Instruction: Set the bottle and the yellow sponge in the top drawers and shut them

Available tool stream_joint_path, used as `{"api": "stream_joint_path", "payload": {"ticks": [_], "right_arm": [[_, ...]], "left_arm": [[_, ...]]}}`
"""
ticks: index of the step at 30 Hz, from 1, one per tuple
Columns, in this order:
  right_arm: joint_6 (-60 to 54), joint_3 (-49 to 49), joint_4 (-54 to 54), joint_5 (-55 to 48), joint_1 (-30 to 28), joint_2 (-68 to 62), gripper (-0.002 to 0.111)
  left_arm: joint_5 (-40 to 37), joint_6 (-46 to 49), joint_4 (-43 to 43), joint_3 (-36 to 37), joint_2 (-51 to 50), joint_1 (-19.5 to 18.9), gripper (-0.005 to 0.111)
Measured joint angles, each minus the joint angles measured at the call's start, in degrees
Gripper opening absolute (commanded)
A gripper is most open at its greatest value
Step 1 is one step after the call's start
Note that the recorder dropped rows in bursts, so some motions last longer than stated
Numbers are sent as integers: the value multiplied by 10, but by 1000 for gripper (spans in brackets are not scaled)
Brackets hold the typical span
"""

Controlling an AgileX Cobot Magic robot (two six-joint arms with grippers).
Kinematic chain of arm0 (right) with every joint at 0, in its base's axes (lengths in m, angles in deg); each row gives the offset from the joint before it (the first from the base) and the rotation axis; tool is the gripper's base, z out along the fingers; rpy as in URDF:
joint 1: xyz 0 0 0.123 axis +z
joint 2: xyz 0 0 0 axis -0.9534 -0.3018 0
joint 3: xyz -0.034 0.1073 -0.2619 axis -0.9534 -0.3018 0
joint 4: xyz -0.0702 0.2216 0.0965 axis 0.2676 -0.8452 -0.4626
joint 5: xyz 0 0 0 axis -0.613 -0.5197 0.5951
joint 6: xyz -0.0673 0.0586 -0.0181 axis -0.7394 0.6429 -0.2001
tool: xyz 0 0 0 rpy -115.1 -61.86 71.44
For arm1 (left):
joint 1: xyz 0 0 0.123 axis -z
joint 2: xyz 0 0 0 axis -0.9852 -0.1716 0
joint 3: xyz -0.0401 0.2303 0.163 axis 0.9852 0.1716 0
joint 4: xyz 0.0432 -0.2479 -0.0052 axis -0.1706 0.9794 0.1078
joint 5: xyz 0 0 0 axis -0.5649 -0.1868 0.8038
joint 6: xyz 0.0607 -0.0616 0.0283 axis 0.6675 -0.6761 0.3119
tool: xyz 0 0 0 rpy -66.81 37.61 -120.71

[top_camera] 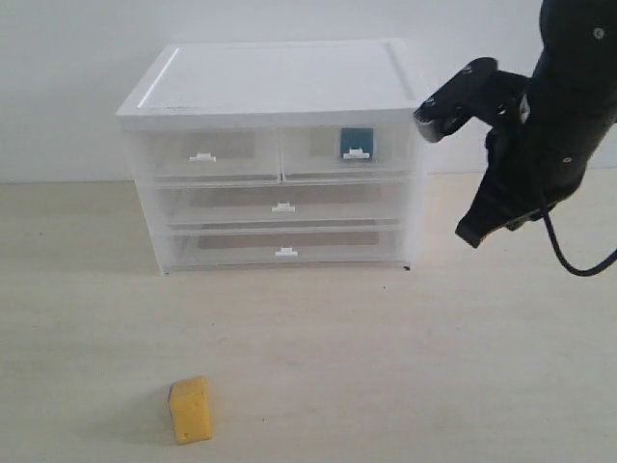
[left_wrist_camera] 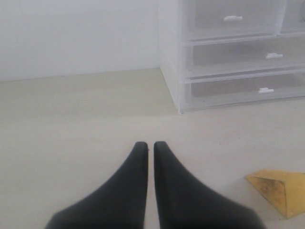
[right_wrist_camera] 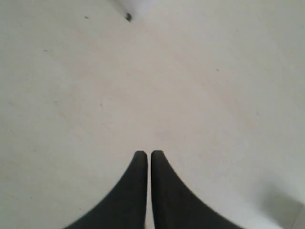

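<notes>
Sponge [top_camera: 190, 410]: loose on counter [top_camera: 405, 357], probably light, apt to skid or squash under pinch. Left gripper [left_wrist_camera: 149, 144], right gripper [right_wrist_camera: 145, 153]: clenched, empty. Top left drawer [top_camera: 204, 154]: shut, blocks entry

Open table [top_camera: 405, 367] around yellow sponge [top_camera: 191, 410] — cabinet [top_camera: 280, 82] behind.

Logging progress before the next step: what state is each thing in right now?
Translucent plastic top-left drawer: closed.
Translucent plastic top-right drawer: closed.
Teal-labelled bottle: inside top-right drawer.
Yellow foam sponge block: on table, ungrasped.
Two full-width drawers: closed.
Left tool: shut, empty.
Right tool: shut, empty.
</notes>
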Motion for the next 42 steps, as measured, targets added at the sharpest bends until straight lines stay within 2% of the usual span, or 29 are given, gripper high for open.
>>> {"api": "stream_joint_path", "payload": {"ticks": [4,10,15,20,23,31,42], "right_arm": [[86,0,3,-16,-45,19,0],[113,-5,-49,-22,-131,71,0],[155,-78,-51,79,-159,175,0],[194,-186,-49,217,-163,284,0],[206,-242,-49,264,-163,347,0],[214,-350,-48,279,-163,520,0],[224,-366,-49,285,-163,632,0]], "left_arm": [[0,0,0,0,0,0,4],[0,0,0,0,0,0,4],[0,0,0,0,0,0,4],[0,0,0,0,0,0,4],[0,0,0,0,0,0,4],[0,0,0,0,0,0,4],[0,0,0,0,0,0,4]]}}
